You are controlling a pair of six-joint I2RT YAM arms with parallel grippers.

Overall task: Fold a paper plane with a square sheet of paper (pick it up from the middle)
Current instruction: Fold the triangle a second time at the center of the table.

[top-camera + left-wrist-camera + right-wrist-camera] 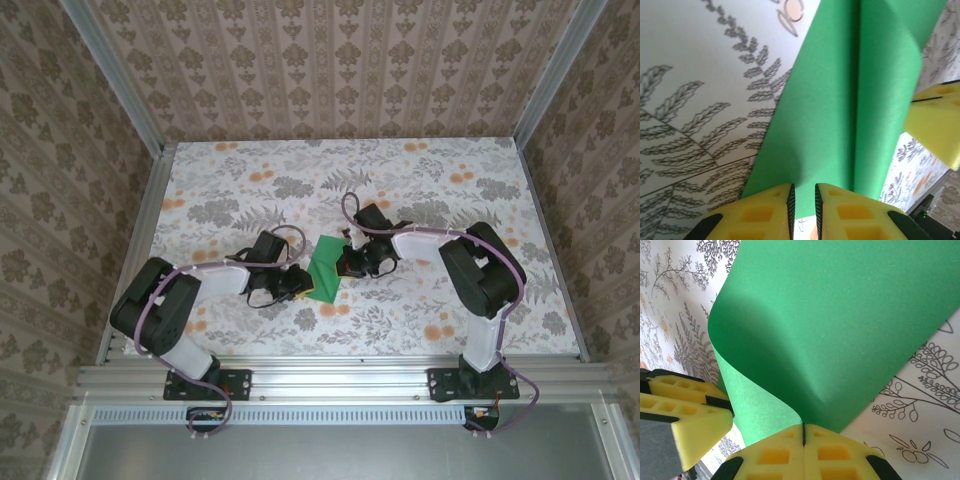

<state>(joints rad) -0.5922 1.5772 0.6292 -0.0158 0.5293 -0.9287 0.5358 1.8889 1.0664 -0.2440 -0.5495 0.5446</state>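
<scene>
Brown damask wallpaper (330,60) closed in a table (250,190) covered with a pale cloth printed with grey ferns and orange flowers, and an aluminium rail (330,378) ran along its near edge. Near the middle of the table, the thin bright green sheet of paper (325,268) sat between the two arms' tips, the left gripper (298,283) at its near-left side and the right gripper (348,262) at its far-right side.

In the right wrist view, the right gripper (803,432) had its yellow pads pressed together with no gap, pinching an edge of the green sheet of paper (840,315). The sheet rose from that seam and bent over in a soft curl on the left. A yellow finger of the other arm showed at the lower left.

In the left wrist view, the left gripper (803,200) held its pads a narrow slit apart. The edge of the green sheet of paper (830,115) showed in that slit but was not clamped. One flap of the sheet was raised along a straight fold line, and the rest lay on the cloth.
</scene>
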